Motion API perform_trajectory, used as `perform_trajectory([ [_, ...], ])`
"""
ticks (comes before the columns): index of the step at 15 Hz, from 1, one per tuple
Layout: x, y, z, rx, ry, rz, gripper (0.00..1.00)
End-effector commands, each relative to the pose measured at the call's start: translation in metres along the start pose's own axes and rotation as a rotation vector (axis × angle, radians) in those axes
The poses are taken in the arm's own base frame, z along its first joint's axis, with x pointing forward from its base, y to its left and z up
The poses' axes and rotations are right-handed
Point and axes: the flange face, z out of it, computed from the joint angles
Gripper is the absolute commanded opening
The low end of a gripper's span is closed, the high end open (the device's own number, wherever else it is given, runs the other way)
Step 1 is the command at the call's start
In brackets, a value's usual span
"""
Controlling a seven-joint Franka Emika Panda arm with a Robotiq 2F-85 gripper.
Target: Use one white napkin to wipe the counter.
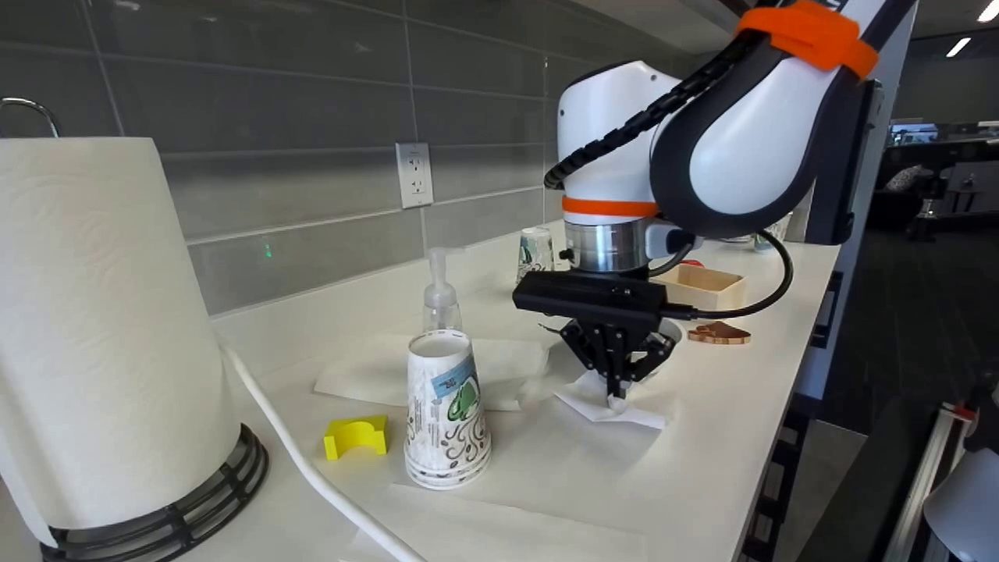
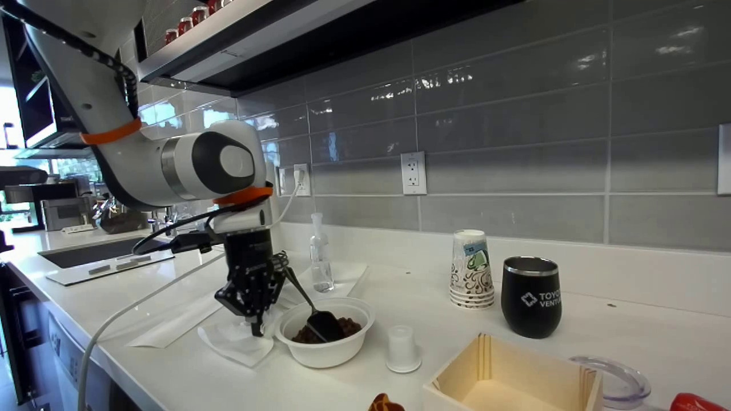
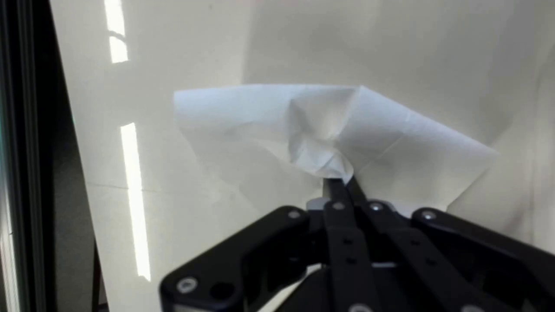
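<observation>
The napkin [image 3: 243, 104] is a thin, rumpled white paper sheet lying mostly flat on the off-white counter [image 3: 208, 52]. It also shows in both exterior views [image 1: 581, 404] [image 2: 237, 345]. My gripper [image 3: 344, 182] is shut on a pinched, crumpled fold near the napkin's middle. The napkin's sides spread out around the fingertips on the counter. In both exterior views the gripper [image 1: 616, 390] [image 2: 257, 331] points straight down with its tips at counter height. The part of the napkin between and behind the fingers is hidden.
A white bowl [image 2: 325, 357] with a black spoon [image 2: 325, 325] stands close beside the gripper. Patterned cups [image 1: 449, 414], a soap bottle [image 2: 321, 262], a yellow block [image 1: 355, 435], a paper towel roll [image 1: 101, 336] and a wooden box [image 2: 514, 377] stand around. More white sheets [image 1: 499, 355] lie flat.
</observation>
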Motion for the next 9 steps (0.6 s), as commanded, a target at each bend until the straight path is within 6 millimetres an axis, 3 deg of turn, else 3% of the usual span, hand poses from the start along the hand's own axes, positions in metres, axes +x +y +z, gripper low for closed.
perform_trajectory([
  [1, -0.012, -0.004, -0.012, 0.097, -0.036, -0.032, 0.00],
  [9, -0.031, -0.012, -0.012, 0.176, -0.208, -0.198, 0.00],
])
